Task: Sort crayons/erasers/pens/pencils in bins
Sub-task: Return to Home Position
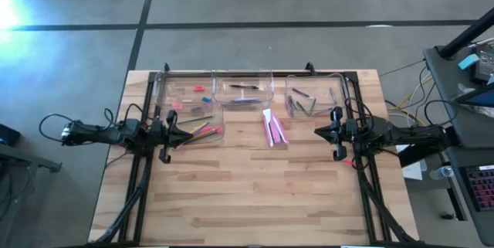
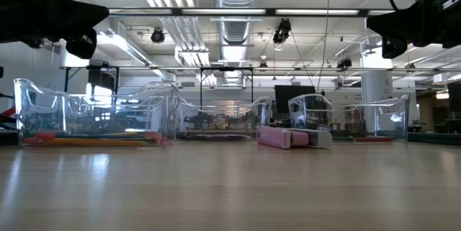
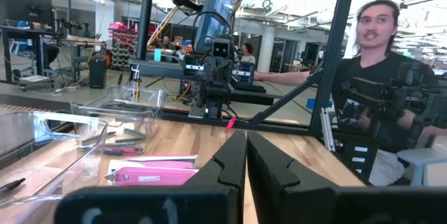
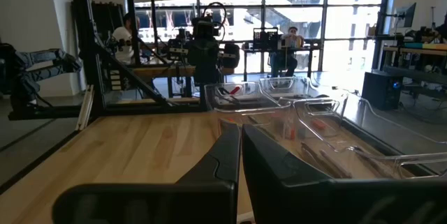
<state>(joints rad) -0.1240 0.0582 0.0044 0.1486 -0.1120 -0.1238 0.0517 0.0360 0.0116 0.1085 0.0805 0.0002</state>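
Four clear bins [image 1: 266, 92] stand along the far half of the table [image 1: 255, 194], three in a back row and a fourth set in front of the left-hand one. The erasers [image 1: 198, 88] lie in the back left bin, small pink-red blocks on its floor. The front left bin holds coloured pencils [image 1: 202, 130], the back middle one a dark pen and a light blue-violet one, and the right one thin dark and greenish sticks [image 1: 305, 103]. No loose stick shows on the bare wood. Only a pink packet [image 1: 274, 130] lies flat there, between the middle and right bins and in none of them. The left gripper [image 1: 185, 134] hangs above the table beside the front left bin, its fingers [image 3: 230, 161] pressed together and holding nothing. The right gripper [image 1: 319, 131] is opposite, just in front of the right bin, its fingers [image 4: 227, 147] likewise together and empty. Sorting looks finished, and the step in hand appears to be bringing both arms to rest. That calls for backing each arm toward its own table edge, keeping clear of the bin walls nearby.
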